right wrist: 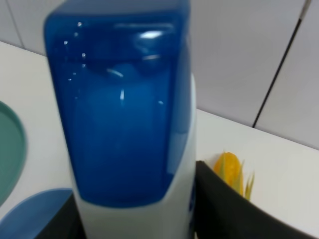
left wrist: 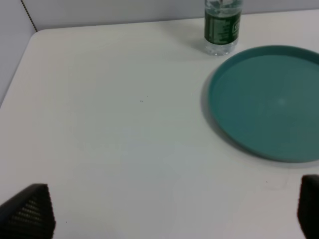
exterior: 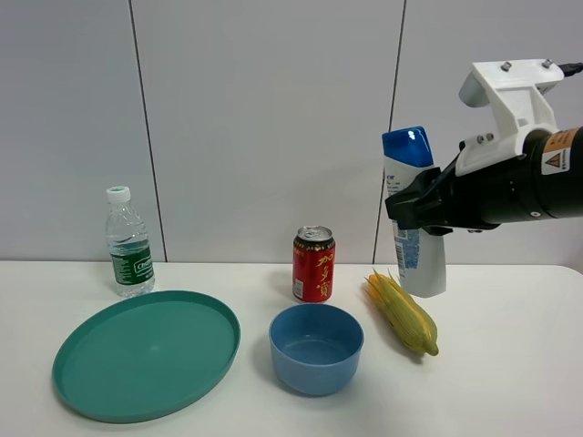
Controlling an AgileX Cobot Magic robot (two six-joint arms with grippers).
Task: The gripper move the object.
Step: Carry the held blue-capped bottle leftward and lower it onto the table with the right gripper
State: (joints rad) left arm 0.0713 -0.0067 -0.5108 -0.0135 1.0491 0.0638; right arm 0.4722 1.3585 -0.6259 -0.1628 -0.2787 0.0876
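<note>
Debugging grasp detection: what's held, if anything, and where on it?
Right gripper has its jaws on the shampoo bottle, upper body just below the blue cap. Left gripper holds nothing.

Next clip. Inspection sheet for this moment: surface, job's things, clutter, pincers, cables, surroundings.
Surface: white tabletop, no spills seen.
Job's things: tall white plastic shampoo bottle with blue flip cap, upright at rear right, held.
Clutter: clear green-labelled water bottle, teal round plate, red drink can, blue bowl, yellow corn cob beside the shampoo bottle.
Pincers: right pincer shut on the shampoo bottle's middle; left pincer open, above bare tabletop.
Cables: black cable by the right arm's white bracket.
Surroundings: pale grey panelled wall.
</note>
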